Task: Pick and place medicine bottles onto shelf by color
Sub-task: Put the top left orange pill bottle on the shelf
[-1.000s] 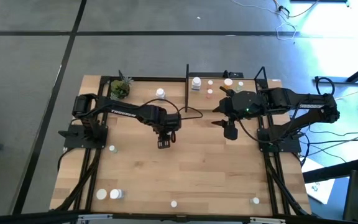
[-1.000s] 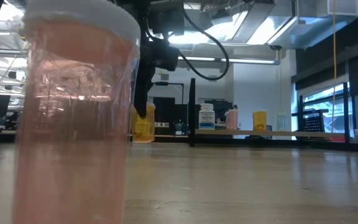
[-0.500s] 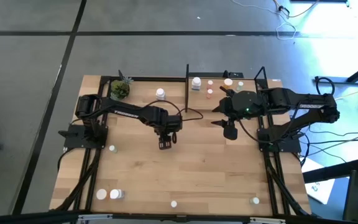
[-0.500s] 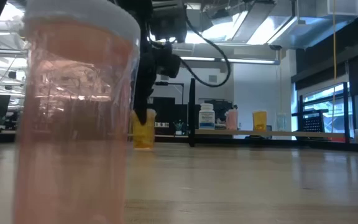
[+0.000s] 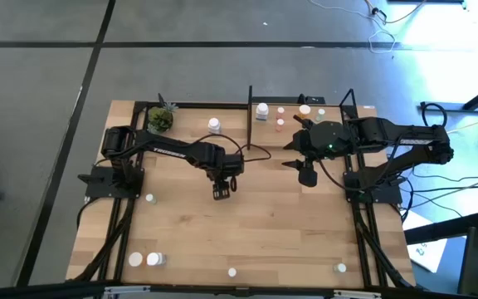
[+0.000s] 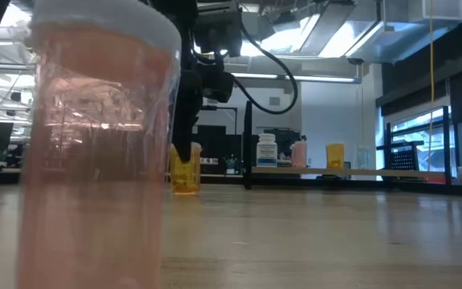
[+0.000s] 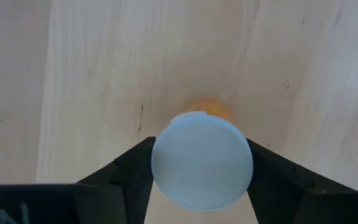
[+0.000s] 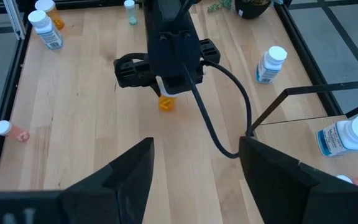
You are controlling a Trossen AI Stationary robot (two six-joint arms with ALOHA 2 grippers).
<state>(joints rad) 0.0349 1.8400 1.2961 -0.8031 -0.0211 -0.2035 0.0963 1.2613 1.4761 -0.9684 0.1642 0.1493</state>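
Orange bottle (image 6: 186, 169) now rests lower on the table (image 5: 289, 224), left gripper (image 5: 221, 193) clamped around its cap; we judge release imminent.

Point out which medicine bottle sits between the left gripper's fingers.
The orange bottle with the white cap, mid-table under the left gripper. Its cap fills the gap between the fingers in the left wrist view; every other bottle stands apart from both grippers.

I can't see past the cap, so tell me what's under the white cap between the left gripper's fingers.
An orange bottle sits under the white cap, standing on the wooden table between the left gripper's fingers. In the left wrist view the cap covers nearly all of it; only an orange sliver shows.
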